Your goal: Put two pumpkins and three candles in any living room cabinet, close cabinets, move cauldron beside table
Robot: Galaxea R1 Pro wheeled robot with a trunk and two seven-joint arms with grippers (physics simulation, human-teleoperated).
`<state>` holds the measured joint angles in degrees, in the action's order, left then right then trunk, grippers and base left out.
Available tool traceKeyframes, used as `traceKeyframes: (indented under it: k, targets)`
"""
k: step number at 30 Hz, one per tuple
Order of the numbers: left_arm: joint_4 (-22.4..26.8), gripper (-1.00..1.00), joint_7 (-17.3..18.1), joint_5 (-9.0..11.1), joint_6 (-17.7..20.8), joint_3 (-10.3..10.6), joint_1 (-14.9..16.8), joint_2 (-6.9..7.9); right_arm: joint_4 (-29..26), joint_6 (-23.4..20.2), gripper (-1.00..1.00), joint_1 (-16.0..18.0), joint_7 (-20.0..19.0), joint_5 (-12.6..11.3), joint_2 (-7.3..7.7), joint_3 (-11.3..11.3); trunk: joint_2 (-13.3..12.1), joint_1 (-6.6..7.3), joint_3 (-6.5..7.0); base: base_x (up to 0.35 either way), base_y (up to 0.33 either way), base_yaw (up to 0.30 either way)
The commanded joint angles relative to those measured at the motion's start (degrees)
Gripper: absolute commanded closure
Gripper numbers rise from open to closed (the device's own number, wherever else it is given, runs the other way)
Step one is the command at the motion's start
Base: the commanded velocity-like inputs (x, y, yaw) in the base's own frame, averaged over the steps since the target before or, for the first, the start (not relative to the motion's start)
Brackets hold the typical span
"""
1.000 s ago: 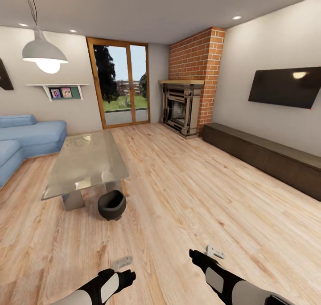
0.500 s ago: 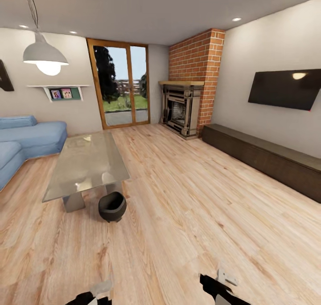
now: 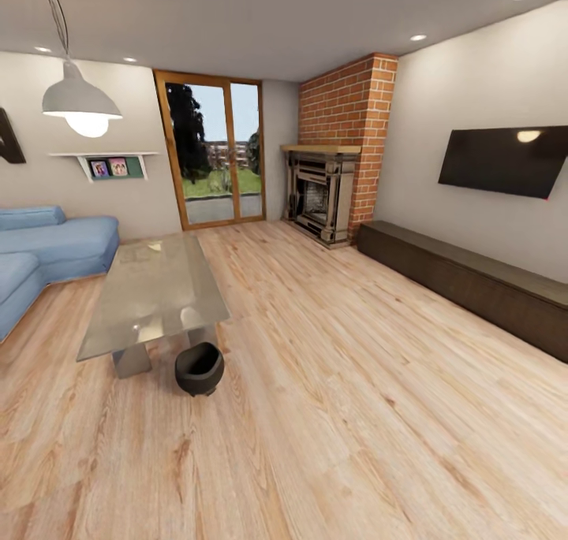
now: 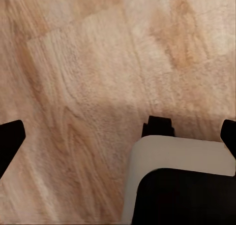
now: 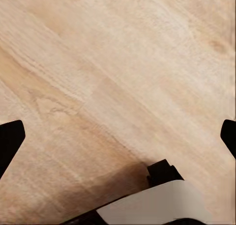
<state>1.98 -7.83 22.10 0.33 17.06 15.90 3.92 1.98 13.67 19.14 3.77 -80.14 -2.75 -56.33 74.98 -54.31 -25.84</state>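
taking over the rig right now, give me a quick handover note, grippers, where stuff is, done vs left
Left gripper and right gripper: jaws open, nothing held, both over bare wood floor.
The cauldron stands on the floor right beside the near end of the glass table; that step looks done.
The cabinet along the TV wall looks closed.
I can't spot any pumpkins or candles here; confirm whether they are already stowed before calling the job finished.

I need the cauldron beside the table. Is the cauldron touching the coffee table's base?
Cannot tell. In the head view the cauldron sits right by the coffee table, its rim overlapping the base.
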Motion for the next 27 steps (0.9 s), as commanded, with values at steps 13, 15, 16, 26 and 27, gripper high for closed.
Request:
traceKeyframes:
  k: [13, 15, 16, 26, 27]
  targets:
    - [-0.95, -1.00, -0.14, -0.95, -2.52, 0.69, -5.18, 0.47, 0.76, 2.20, -1.00, -6.60, 4.15, -0.56, -0.06, -0.45, -5.20, 2.86, 2.29, 0.000, 0.000, 0.000]
    - [-0.93, -1.00, -0.14, -1.05, -2.86, 0.72, -6.09, 0.54, 0.75, 3.44, -1.00, -7.40, 5.19, -0.72, -0.06, -0.45, -5.60, 3.08, 2.47, 0.000, 0.000, 0.000]
    - [-0.93, -1.00, -0.13, -1.06, -3.00, 0.74, -6.27, 0.53, 0.75, 3.67, -1.00, -7.54, 5.38, -0.78, -0.09, -0.42, -5.60, 3.08, 2.47, 0.000, 0.000, 0.000]
    - [-0.71, -1.00, -0.88, -0.87, -3.21, 0.69, -6.58, 1.10, 0.07, 3.80, -1.00, -7.80, 5.57, -0.44, -0.33, -0.43, -5.60, 3.08, 2.47, 0.000, 0.000, 0.000]
    - [-0.71, -1.00, -0.83, -0.81, -3.21, 0.61, -6.58, 0.99, 0.03, 3.84, -1.00, -7.80, 5.56, -0.40, -0.33, -0.45, -5.60, 3.08, 2.47, 0.000, 0.000, 0.000]
